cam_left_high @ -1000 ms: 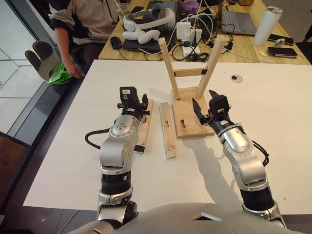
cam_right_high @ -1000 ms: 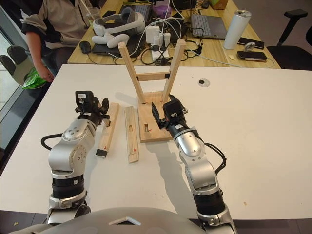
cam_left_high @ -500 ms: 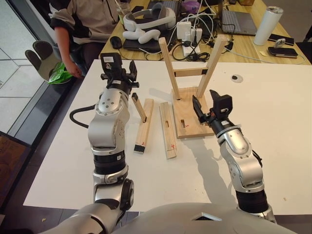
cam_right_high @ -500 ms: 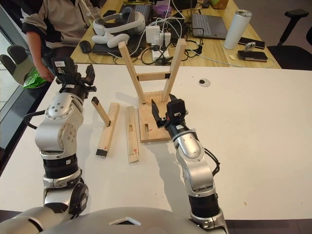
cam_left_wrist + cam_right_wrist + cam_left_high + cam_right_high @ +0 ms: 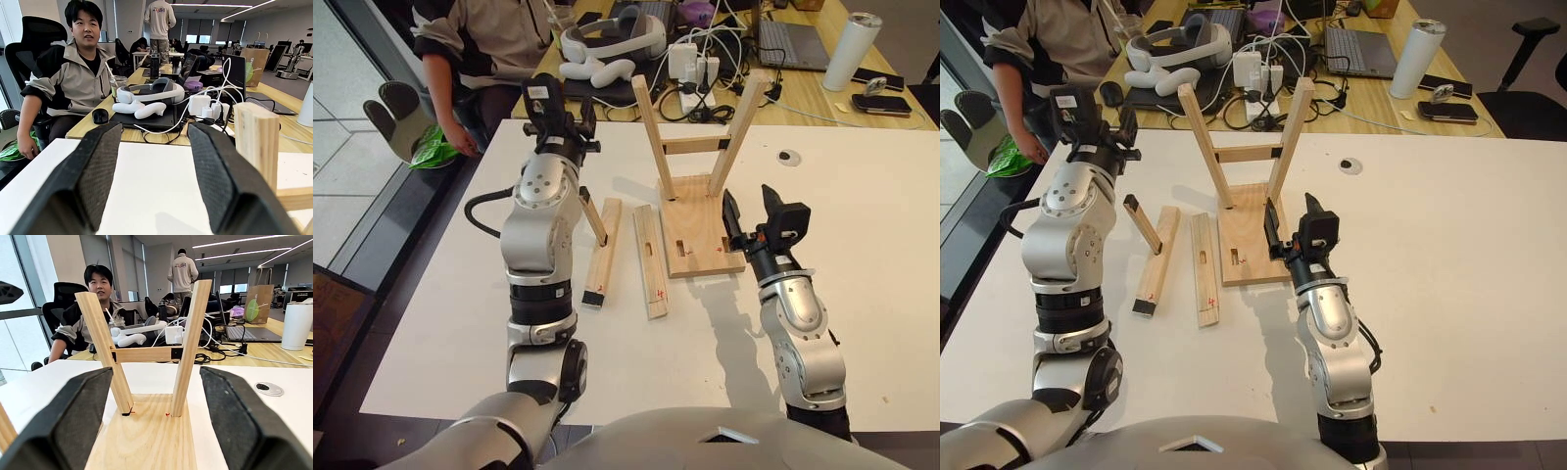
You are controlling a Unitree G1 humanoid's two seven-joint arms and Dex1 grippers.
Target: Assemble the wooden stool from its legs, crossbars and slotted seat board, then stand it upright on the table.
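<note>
Both arms' jaws are empty, the right wide open and the left partly open; the seat board (image 5: 700,250) on the desk (image 5: 862,225) risks having its two fitted legs (image 5: 653,137) knocked loose if the right jaws, just beside it, swing in.

The seat board (image 5: 705,245) lies flat on the table (image 5: 871,284). Two legs (image 5: 654,137) stand on its far half, a crossbar (image 5: 693,146) between them. Just beside the board at 9 o'clock lies a slotted bar (image 5: 651,262). Farther at 9 lies an outer bar (image 5: 598,264), with a short piece (image 5: 593,215) leaning up from it. The right gripper (image 5: 749,217) sits at the board's 3 o'clock, and the left gripper (image 5: 570,125) hangs at 10. A desk (image 5: 822,98) stands beyond the table at 12.
</note>
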